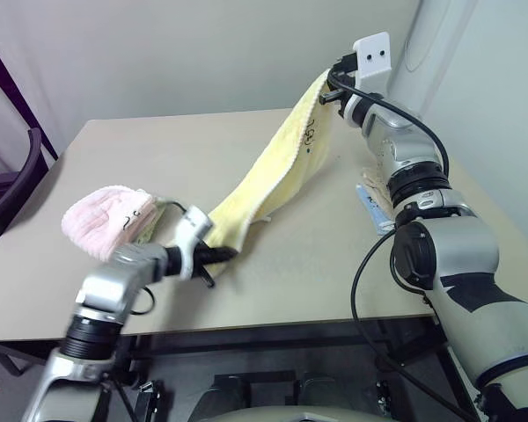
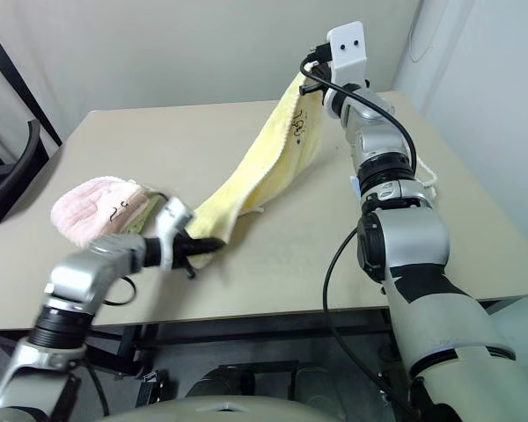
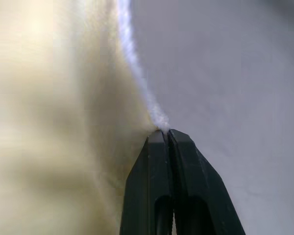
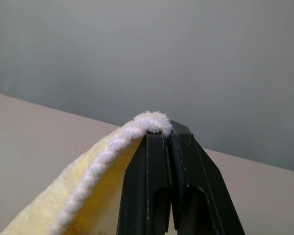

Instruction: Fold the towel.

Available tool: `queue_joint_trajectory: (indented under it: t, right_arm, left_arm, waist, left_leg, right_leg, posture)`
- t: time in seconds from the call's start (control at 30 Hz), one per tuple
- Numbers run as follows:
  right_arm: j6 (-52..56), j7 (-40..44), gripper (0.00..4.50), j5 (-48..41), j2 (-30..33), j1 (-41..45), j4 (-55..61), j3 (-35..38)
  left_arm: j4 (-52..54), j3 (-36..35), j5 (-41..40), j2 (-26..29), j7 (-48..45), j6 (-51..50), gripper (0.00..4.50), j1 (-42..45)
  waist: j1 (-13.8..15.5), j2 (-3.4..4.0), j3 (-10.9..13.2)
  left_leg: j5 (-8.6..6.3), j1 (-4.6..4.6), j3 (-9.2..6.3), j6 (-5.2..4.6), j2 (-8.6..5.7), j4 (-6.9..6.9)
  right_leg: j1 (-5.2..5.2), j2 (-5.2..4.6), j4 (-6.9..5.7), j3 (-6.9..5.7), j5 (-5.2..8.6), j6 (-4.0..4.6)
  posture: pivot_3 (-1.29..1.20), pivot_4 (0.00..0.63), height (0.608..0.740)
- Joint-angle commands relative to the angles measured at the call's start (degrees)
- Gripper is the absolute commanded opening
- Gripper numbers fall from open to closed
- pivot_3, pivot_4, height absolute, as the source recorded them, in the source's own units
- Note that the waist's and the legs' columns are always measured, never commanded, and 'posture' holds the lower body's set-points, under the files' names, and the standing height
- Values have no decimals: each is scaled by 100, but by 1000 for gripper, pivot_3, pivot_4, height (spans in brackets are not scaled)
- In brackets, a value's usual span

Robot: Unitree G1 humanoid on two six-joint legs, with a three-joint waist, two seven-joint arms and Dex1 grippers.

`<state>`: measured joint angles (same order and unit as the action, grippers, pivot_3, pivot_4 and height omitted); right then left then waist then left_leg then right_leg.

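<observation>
Yellow terry towel (image 1: 273, 171), one of it, stretched in the air between two grippers, sagging down from the far right toward the near left over the beige table (image 1: 158, 158). Pale yellow pile, whitish stitched edging, small dark embroidered motif near the upper end; motif too small to read. Right gripper (image 1: 333, 86) held high over the table's far side, fingers pressed together on the towel's upper corner, edging curling over the fingertips in the right wrist view. Left gripper (image 1: 222, 255) low near the table's front edge, fingers clamped on the towel's lower end, white edging pinched at the tips in the left wrist view. Lower part of the towel bunches just above the tabletop near the left gripper; cannot tell if it touches the table. One pink fluffy towel (image 1: 101, 220) lying on the table at the left, with a green cloth (image 1: 158, 215) partly showing at its right side. One small blue-and-white cloth (image 1: 372, 207) on the table beside the right arm, print unreadable
</observation>
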<state>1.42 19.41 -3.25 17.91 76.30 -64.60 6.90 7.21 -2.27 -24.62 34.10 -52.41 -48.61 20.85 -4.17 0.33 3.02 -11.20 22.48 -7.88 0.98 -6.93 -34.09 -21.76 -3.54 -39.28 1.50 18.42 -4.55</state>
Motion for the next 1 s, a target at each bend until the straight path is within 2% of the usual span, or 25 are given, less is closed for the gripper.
queue_joint_trajectory:
  t: [0.03,0.13,0.3,0.43,0.5,0.6,0.7,0.77,0.9,1.0]
  right_arm:
    - [-84,-139,0,60,150,120,8,28]
    - [-88,-210,0,138,278,120,-88,14]
    - [-141,-338,0,274,502,152,-270,0]
    - [-255,-564,0,391,698,235,-502,10]
    - [-318,-676,0,403,733,302,-611,51]
    - [-485,-747,0,354,778,414,-709,148]
    - [-552,-617,0,369,880,421,-726,157]
    - [-584,-282,0,338,1002,291,-651,148]
    - [-508,829,0,114,1315,-305,-217,178]
    - [-223,1820,0,-131,1598,-1105,636,161]
  left_arm:
    - [121,-930,-697,575,-496,-41,13,324]
    - [-485,-1279,-846,1020,-728,141,13,712]
    - [-2018,-1026,-310,1445,-925,952,13,1620]
    - [-5331,-530,863,1163,-302,2914,13,3514]
    - [-6411,-418,1195,1002,-57,3747,13,4180]
    - [-7491,-416,1501,773,491,4455,13,5000]
    - [-7953,-384,1768,664,781,5088,13,5353]
    - [-8077,-339,1902,637,631,5248,13,5446]
    - [-7938,-246,1943,733,-846,5330,13,5204]
    - [-7627,-204,1915,1013,-1930,5285,13,4726]
  waist:
    - [6,0,0]
    - [25,1,0]
    - [16,-1,1]
    - [39,-11,2]
    - [17,-14,2]
    - [-2,-16,4]
    - [-18,-19,3]
    - [-27,-20,3]
    - [-18,-25,1]
    - [-45,-24,1]
  left_leg:
    - [0,-3,0,0,-1,-1]
    - [0,-6,-1,0,-4,-3]
    - [2,-8,-7,2,-6,-2]
    - [5,-8,-17,7,-8,1]
    - [8,-7,-18,9,-9,-2]
    - [7,-3,-11,8,-14,4]
    - [10,27,-9,13,-13,15]
    - [23,64,-10,34,-12,11]
    - [22,95,-9,32,-17,-5]
    - [20,94,-9,27,-17,-13]
  right_leg:
    - [3,0,1,0,1,2]
    - [9,-1,10,-1,9,17]
    - [5,0,13,-4,8,16]
    - [14,0,9,-10,-1,1]
    - [13,1,9,-10,-5,-1]
    - [6,-5,11,0,-8,-7]
    - [-33,-6,3,4,-8,-8]
    - [-73,-6,-7,3,-9,-8]
    - [-94,-7,-9,0,-11,-11]
    - [-87,-5,-7,-1,-12,-15]
  posture:
    - [0,0,740]
    - [0,0,740]
    - [0,0,740]
    - [0,0,740]
    - [0,0,740]
    - [0,0,740]
    - [0,0,740]
    - [0,0,740]
    - [0,0,740]
    - [0,0,740]
